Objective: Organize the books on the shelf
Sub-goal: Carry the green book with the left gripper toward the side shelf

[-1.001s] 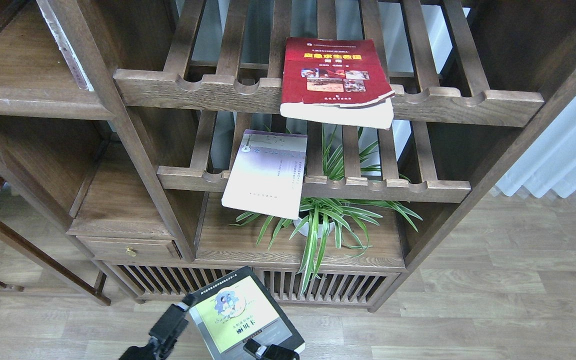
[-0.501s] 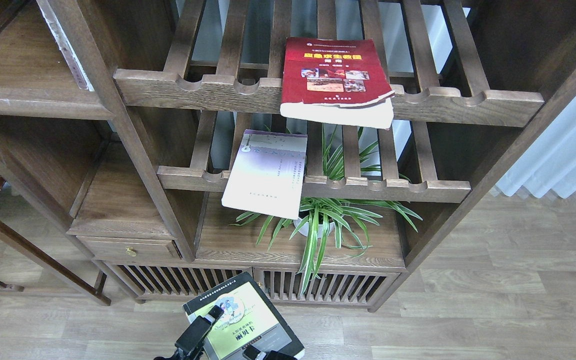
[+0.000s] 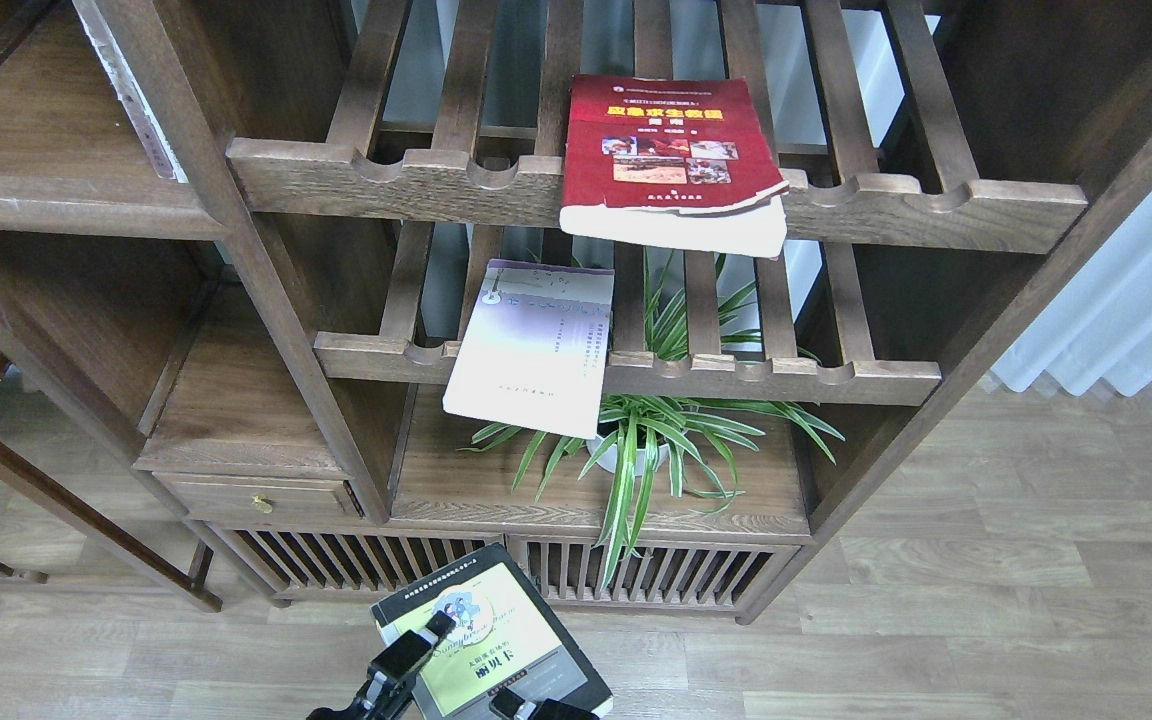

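Note:
A thick red book (image 3: 671, 150) lies on the upper slatted rack, its front overhanging the rail. A white-lavender book (image 3: 536, 345) lies tilted on the lower slatted rack, also overhanging. A black-bordered pale green book (image 3: 501, 640) is held in the air low in front of the cabinet. My right gripper (image 3: 536, 708) grips its near edge at the frame's bottom. My left gripper (image 3: 414, 645) reaches over the book's left edge with one finger (image 3: 433, 625) lying on the cover; its other finger is hidden. The solid dark shelf (image 3: 56, 190) is at upper left.
A potted spider plant (image 3: 651, 440) stands on the board under the lower rack, its leaves reaching up through the slats. A small drawer (image 3: 256, 497) is at lower left. Wood floor (image 3: 936, 620) lies to the right, a pale curtain (image 3: 1136, 310) beyond.
My left gripper moved right from beside the green book onto its left edge. The book shifted slightly. The other two books have not moved.

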Robot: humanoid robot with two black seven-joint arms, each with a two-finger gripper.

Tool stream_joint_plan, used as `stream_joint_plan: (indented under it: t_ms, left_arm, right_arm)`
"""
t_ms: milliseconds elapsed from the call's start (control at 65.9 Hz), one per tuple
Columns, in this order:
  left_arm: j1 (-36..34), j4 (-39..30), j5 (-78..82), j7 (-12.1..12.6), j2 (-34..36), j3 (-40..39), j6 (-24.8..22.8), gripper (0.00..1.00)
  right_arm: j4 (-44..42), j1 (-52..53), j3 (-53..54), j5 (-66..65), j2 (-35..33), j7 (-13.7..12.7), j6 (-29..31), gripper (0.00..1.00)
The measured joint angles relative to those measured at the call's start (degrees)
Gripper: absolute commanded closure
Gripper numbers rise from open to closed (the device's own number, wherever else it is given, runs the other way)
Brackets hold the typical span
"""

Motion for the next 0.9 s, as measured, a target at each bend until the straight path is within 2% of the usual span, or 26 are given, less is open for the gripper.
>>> stream_joint_plan:
  t_ms: [182,212,258,303,364,410,455,531,759,895]
  left_arm:
    - [0.0,-0.07,0.0,-0.01,0.0,0.04,0.0,0.94]
    - [0.01,-0.28,0.0,0.07,0.04,-0.34,0.0,0.94]
    - [0.03,-0.5,0.0,0.23,0.18,-0.63,0.0,0.94]
    - [0.14,-0.73,0.0,0.35,0.6,-0.81,0.0,0.94]
    - [0.26,-1.05,-0.02,0.33,1.29,-1.06,-0.01,0.94]
    - [0.36,-1.15,-0.05,0.21,1.71,-1.28,0.0,0.94]
    - [0.4,-1.29,-0.08,0.16,1.95,-1.43,0.0,0.94]
    - [0.35,-1.55,-0.09,0.16,2.06,-1.63,0.0,0.94]
    - [1.01,-2.4,-0.16,0.06,3.62,-4.5,0.0,0.94]
    - [2.87,-7.31,-0.17,-0.03,7.81,-7.78,0.0,0.94]
  right_arm:
    - [-0.01,0.0,0.02,0.05,0.0,0.06,0.0,0.88]
    - [-0.01,-0.01,0.11,0.11,0.0,0.09,0.0,0.83]
    - [-0.01,-0.01,0.2,0.13,0.03,0.12,0.0,0.72]
    - [-0.01,-0.01,0.27,0.12,0.04,0.25,0.0,0.54]
    - [-0.01,0.06,0.53,0.13,0.11,0.53,0.0,0.41]
    - [-0.01,0.19,0.9,0.14,0.08,0.68,0.0,0.23]
    - [-0.02,0.32,1.22,0.14,0.04,0.68,0.0,0.12]
    - [-0.02,0.62,1.81,0.12,0.04,0.52,0.0,0.01]
    - [0.05,1.35,4.95,0.25,0.03,0.59,0.0,0.01]
    - [0.06,1.44,5.38,0.25,0.02,0.67,0.0,0.01]
